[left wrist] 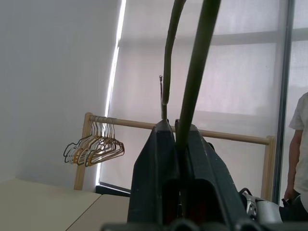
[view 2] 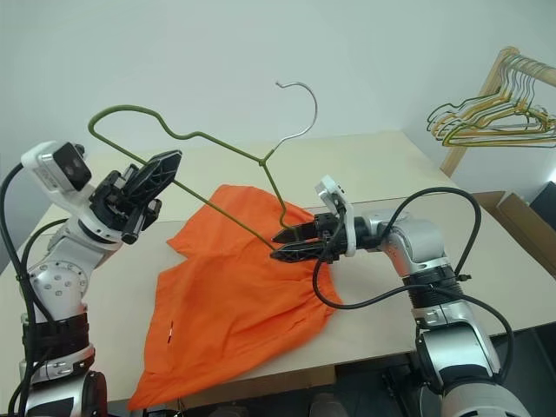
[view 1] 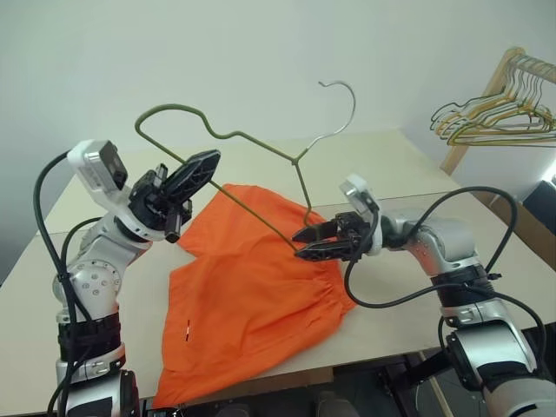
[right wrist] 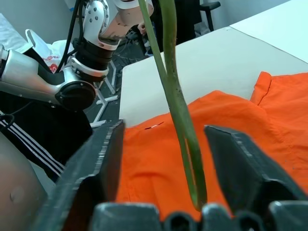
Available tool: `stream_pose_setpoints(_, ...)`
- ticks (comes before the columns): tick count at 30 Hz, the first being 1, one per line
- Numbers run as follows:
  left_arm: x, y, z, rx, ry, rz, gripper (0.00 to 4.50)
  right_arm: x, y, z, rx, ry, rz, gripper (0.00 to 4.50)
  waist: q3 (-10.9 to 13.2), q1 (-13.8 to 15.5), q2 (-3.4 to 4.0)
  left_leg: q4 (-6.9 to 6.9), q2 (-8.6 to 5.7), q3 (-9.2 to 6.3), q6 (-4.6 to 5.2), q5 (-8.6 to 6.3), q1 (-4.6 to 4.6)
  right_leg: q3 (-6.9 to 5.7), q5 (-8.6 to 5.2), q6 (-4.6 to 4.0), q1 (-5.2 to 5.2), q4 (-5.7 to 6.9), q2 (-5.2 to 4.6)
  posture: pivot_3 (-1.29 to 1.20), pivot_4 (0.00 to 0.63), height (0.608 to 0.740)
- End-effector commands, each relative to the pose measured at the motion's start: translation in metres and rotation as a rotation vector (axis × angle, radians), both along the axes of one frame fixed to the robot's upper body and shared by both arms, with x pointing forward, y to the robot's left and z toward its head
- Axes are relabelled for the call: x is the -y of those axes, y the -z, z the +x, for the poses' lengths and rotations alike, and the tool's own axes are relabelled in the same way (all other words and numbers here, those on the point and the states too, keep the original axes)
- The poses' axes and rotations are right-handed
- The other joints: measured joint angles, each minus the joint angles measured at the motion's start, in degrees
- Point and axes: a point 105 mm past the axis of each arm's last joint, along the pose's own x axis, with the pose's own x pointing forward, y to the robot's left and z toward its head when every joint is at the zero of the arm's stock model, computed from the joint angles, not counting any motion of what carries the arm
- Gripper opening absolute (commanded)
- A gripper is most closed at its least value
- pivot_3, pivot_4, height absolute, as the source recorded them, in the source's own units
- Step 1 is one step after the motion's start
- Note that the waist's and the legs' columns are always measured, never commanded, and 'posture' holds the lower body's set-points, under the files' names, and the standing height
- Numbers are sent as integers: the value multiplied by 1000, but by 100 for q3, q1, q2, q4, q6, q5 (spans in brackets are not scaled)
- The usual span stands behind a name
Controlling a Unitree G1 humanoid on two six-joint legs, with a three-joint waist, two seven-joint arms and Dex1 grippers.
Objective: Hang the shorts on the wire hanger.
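the left gripper (view 1: 193, 171) is clamping its jaws on the wire hanger (view 1: 228, 135), raised over the shorts (view 1: 252, 291) lying on the desk (view 1: 395, 165). the right gripper (right wrist: 163, 154), jaws apart, is straddling the hanger's corner. a person (left wrist: 299, 154) is standing by the window.

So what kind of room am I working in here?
Probably an indoor lab or workroom: a plain beige table, a wooden rack of spare hangers, and a big blind-covered window behind.
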Motion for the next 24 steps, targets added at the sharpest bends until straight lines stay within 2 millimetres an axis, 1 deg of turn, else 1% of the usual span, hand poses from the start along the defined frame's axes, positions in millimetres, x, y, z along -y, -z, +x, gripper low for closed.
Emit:
stream_pose_setpoints(1, 1, -9, -4, 44, -6, -13, 0, -4, -12, -2, 65, -28, 12, 1761, 0, -1, 0, 0, 0, 0, 0, 0, 0, 0, 0, 0, 0, 0, 0, -23, 0, 740)
stream_pose_setpoints(6, 1, -8, -1, 37, -9, -26, 0, -8, -10, -2, 79, -31, 10, 9, 0, -8, 0, 0, 0, 1, 0, 0, 0, 1, 0, 0, -1, 0, 0, -25, 0, 740)
stream_pose_setpoints(13, 0, 1, 3, -14, -24, -5, 0, -8, -10, -3, 98, -37, 6, 9, 0, -3, 0, 0, -2, -1, 0, 0, 0, 0, 1, 1, 0, 0, 0, -26, 0, 740)
stream_pose_setpoints(15, 1, 7, 4, -41, -19, 26, 526, -7, -10, -3, 95, -34, 9, 0, 0, -4, 0, 0, -2, -1, 0, 0, 0, 0, 1, 1, 0, 0, 0, -26, 0, 740)
stream_pose_setpoints(16, 1, 11, 5, -50, -21, 40, 629, -6, -11, -3, 97, -33, 14, 0, 0, -12, 0, 0, -2, -1, 0, 0, 0, 0, 1, 1, -1, 0, 0, -26, 0, 740)
stream_pose_setpoints(17, 1, 16, 5, -67, -23, 63, 910, -5, -13, -3, 95, -29, 23, 0, 0, -14, 0, 0, -2, 0, 0, 0, 1, 1, 1, 1, 0, 0, 0, -28, 0, 740)
stream_pose_setpoints(19, 0, 28, 8, -112, -38, 114, 1486, -4, -16, -2, 92, -19, 43, 0, 0, -14, 0, 0, -2, 0, 0, 0, 1, 1, 1, 1, 0, 1, 1, -28, 0, 740)
stream_pose_setpoints(20, -1, 35, 9, -136, -42, 142, 1858, -3, -18, -1, 90, -13, 53, 0, 0, -12, 0, 0, -2, 0, 0, 0, 1, 0, 1, 1, -1, 1, 1, -29, 0, 740)
stream_pose_setpoints(22, -2, 51, 11, -187, -64, 216, 2457, 0, -22, 0, 87, 2, 75, 0, 0, -13, 1, -1, -2, -1, 0, 0, 1, -1, 1, 1, -1, 1, 2, -29, 0, 740)
stream_pose_setpoints(23, -3, 60, 10, -203, -70, 250, 2901, 1, -24, 0, 84, 13, 86, 0, 0, -10, 1, -2, -2, 0, 0, 0, 1, 0, 1, 1, -1, 1, 2, -29, 0, 740)
stream_pose_setpoints(24, -4, 68, 10, -216, -85, 294, 3122, 3, -26, 1, 80, 25, 94, 0, 0, -11, 1, -2, -3, -1, 0, 0, 1, 0, 1, 1, -1, 1, 1, -30, 0, 740)
